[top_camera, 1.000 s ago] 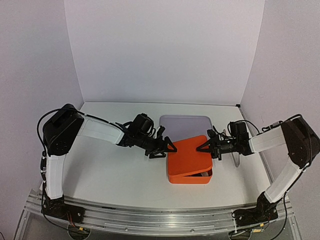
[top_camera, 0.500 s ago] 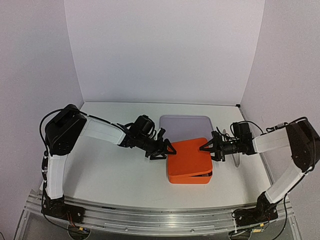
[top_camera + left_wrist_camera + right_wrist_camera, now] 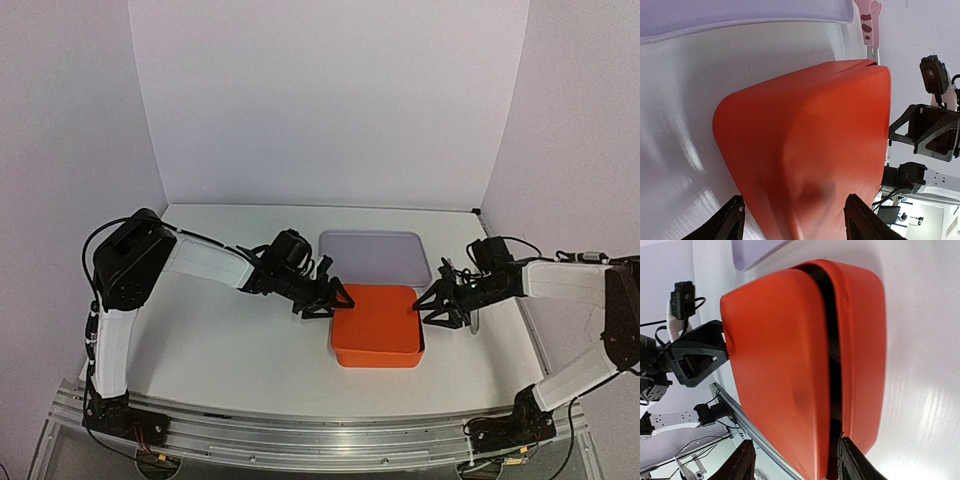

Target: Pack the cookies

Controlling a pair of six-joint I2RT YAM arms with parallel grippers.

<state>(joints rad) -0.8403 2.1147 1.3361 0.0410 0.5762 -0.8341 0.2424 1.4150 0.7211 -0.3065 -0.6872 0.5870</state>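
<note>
Top external view suggests the closing stage of the packing. At the left, the left claw (image 3: 335,300) sits at the left rim of the orange lid (image 3: 378,312), its jaws part shut on the box and lid. In the left wrist view the fingers (image 3: 734,223) stand apart on either side of the near corner of the lid. In the middle, the lid lies on the orange box (image 3: 375,357), which rests on the white surface (image 3: 230,340) just in front of a pale lilac tray (image 3: 375,243). At the right, the right claw (image 3: 434,305) is at the right rim of the box, released, with its jaws parted and nothing held between them.

The right wrist view shows a dark slit running between lid and box along that side, so the lid looks laid on but not pressed home. The next move probably calls for pushing down on the lid, most on the right edge, while the box is kept from sliding on the smooth surface. A press at one side alone could tip the lid up at the other.

No cookies show in any view. If they are packed, they lie inside the box under the lid, and their colour, number and arrangement cannot be told.
</note>
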